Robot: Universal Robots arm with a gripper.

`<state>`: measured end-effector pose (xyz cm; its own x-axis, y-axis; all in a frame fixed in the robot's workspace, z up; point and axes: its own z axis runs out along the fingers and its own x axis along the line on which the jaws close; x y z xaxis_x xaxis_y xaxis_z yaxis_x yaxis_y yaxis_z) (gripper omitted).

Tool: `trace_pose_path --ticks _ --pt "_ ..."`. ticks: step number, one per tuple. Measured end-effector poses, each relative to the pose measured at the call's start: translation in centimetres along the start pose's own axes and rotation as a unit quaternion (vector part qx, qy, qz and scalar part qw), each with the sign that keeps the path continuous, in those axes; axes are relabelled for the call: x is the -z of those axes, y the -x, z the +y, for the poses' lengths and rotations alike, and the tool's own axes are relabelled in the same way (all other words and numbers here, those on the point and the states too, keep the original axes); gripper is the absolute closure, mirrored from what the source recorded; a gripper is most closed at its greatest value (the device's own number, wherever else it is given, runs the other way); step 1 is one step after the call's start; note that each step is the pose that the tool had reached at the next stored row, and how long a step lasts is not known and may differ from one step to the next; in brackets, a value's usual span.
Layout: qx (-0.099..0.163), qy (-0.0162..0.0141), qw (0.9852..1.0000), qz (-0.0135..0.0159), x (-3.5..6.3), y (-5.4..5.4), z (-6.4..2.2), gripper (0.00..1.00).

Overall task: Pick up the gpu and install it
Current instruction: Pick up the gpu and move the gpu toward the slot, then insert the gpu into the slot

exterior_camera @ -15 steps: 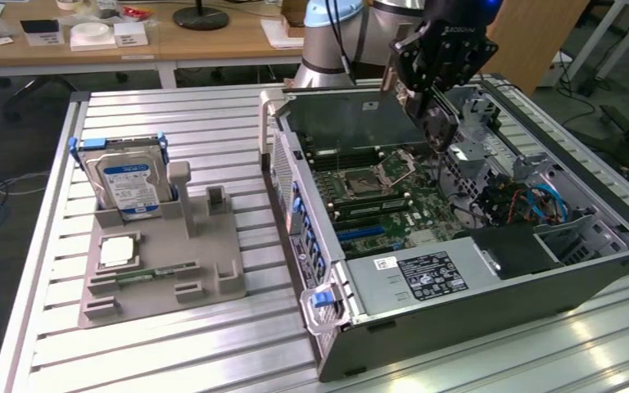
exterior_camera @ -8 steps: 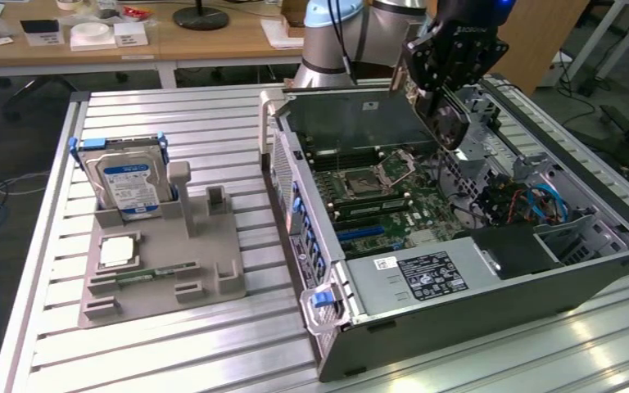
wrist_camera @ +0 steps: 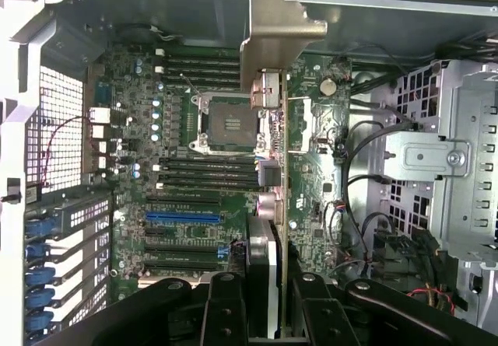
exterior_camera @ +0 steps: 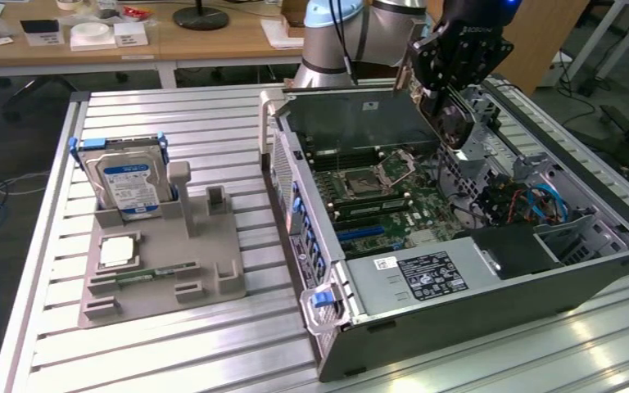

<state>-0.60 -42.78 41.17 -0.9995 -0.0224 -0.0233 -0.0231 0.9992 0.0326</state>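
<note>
The exterior view looks down slantwise from farther off at the open computer case; the wrist view peers close past the gripper onto its motherboard, seen in both.

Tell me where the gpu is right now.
The gpu hangs clamped between the fingers over the open computer case, above the motherboard, toward the exterior view's upper right.
</note>
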Motion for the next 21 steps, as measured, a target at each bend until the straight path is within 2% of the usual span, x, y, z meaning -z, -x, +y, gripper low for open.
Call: trace_pose_path --ticks 13,17,21 --pt "0.002 0.0 1.0 0.0001 0.0 0.0 0.0 0.72" --pt "0.015 0.0003 0.9999 0.0005 0.0 0.0 0.0 0.72" --pt "0.041 0.0009 0.9992 0.0013 0.0 0.0 0.0 0.72"
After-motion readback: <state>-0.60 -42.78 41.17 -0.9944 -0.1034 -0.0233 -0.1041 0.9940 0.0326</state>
